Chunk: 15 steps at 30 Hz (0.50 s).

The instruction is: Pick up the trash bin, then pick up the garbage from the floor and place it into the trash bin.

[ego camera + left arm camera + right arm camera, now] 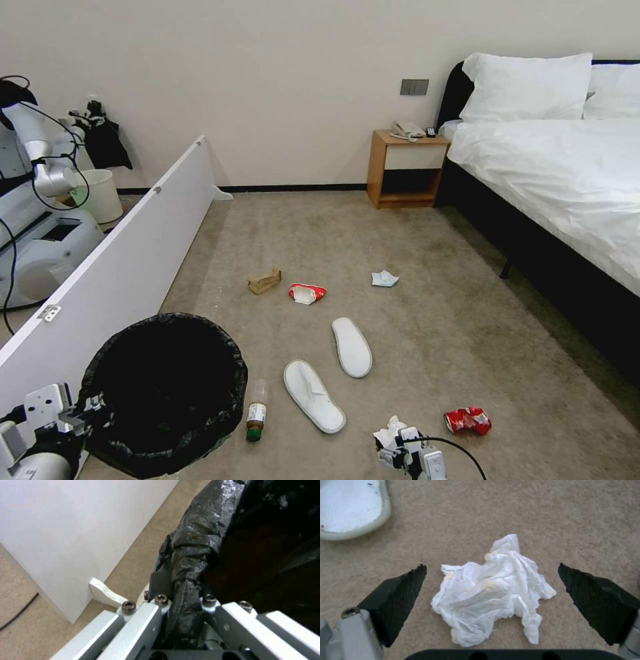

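Observation:
The trash bin [163, 393], lined with a crinkled black bag, is held up off the floor at the lower left; my left gripper [87, 407] is shut on its rim [186, 555]. My right gripper [490, 567] hangs open just above the carpet, its black fingers [400, 590] on either side of a crumpled white tissue [490, 592] without touching it. More garbage lies on the floor: two white slippers [352, 347] [313, 395], a green-capped bottle [256, 413] beside the bin, a crushed red can [468, 420], a red-white packet [307, 293], a brown paper scrap [265, 281] and a pale blue mask [385, 279].
A low white partition board [120, 267] runs along the left, close behind the bin. A bed [567, 173] lines the right side, with a wooden nightstand [407, 167] at the far wall. Beyond the board are a small cream bucket [100, 193] and other machinery [40, 220].

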Tool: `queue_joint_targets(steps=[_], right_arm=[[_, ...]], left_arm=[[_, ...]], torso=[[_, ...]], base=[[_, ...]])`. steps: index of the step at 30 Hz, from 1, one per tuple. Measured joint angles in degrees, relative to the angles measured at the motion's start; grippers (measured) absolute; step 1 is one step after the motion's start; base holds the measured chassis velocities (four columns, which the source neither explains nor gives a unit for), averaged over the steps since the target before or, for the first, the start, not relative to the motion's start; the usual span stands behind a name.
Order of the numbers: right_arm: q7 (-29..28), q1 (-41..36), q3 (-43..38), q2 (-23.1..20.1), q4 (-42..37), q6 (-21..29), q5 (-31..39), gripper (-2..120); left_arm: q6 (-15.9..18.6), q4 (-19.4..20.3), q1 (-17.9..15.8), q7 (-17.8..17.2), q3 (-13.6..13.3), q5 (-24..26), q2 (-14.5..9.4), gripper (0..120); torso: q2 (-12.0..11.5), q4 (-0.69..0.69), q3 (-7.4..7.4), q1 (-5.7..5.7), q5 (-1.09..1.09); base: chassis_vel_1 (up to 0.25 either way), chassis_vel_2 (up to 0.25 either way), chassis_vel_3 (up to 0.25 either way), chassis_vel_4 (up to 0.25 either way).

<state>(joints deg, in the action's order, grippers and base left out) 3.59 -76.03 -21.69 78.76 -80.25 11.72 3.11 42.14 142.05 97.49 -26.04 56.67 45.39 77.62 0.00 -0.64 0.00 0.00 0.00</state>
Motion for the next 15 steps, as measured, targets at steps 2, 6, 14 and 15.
queue_joint_targets(steps=[2,6,14,15], right_arm=[[0.0,0.0,-0.2,0.0,0.1,0.0,-0.1,100],[0.0,0.0,-0.4,0.2,0.7,-0.2,-0.3,100],[0.2,1.5,-0.3,0.8,2.2,-0.4,-0.3,100],[0.2,1.5,-0.3,0.8,2.2,-0.4,-0.3,100]], left_arm=[[0.0,0.0,0.0,0.0,0.0,0.0,0.0,3],[0.0,0.1,0.1,0.0,-0.1,0.0,0.0,3],[0.0,0.4,0.3,0.0,-0.1,-0.1,0.0,3],[0.0,0.4,0.3,0.0,-0.1,-0.1,0.0,3]], torso=[[0.0,0.00,0.00,0.00,0.00],[0.0,0.00,0.00,0.00,0.00],[0.0,0.00,0.00,0.00,0.00],[0.0,0.00,0.00,0.00,0.00]], base=[[0.000,0.000,0.000,0.000],[0.000,0.000,0.000,0.000],[0.000,0.000,0.000,0.000],[0.000,0.000,0.000,0.000]])
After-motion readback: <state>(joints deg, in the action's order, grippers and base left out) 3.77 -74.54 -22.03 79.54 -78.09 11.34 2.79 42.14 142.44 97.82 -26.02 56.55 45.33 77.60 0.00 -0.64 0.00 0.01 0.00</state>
